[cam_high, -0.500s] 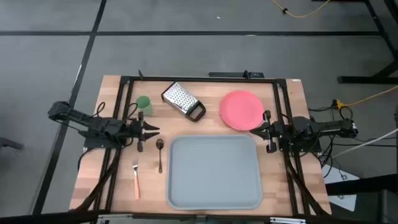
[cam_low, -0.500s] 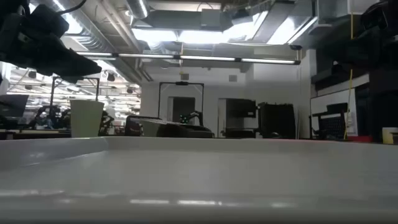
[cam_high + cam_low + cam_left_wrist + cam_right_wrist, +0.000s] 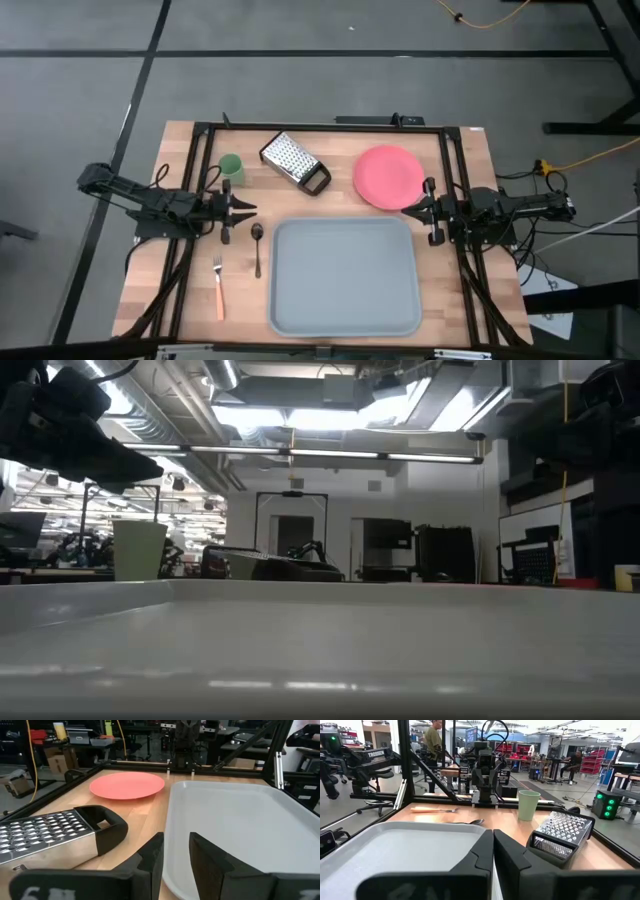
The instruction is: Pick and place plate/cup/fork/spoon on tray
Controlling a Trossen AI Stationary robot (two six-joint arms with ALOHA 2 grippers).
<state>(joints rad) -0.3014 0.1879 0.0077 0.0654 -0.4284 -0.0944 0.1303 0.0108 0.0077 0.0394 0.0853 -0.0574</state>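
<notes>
The grey-blue tray [image 3: 345,275] lies at the table's near middle. The pink-red plate [image 3: 388,177] lies beyond its far right corner. The green cup [image 3: 231,167] stands at the far left. The dark spoon [image 3: 257,245] and the orange-handled fork [image 3: 218,285] lie left of the tray. My left gripper [image 3: 250,209] hovers between cup and spoon, pointing right, its fingers [image 3: 152,857] a little apart and empty. My right gripper [image 3: 408,212] hovers at the plate's near edge, pointing left, shut and empty [image 3: 493,845].
A perforated metal grater [image 3: 295,162] with a black handle lies between cup and plate. A dark frame runs along the table's left, right and far edges. Bare wood shows left of the fork and right of the tray.
</notes>
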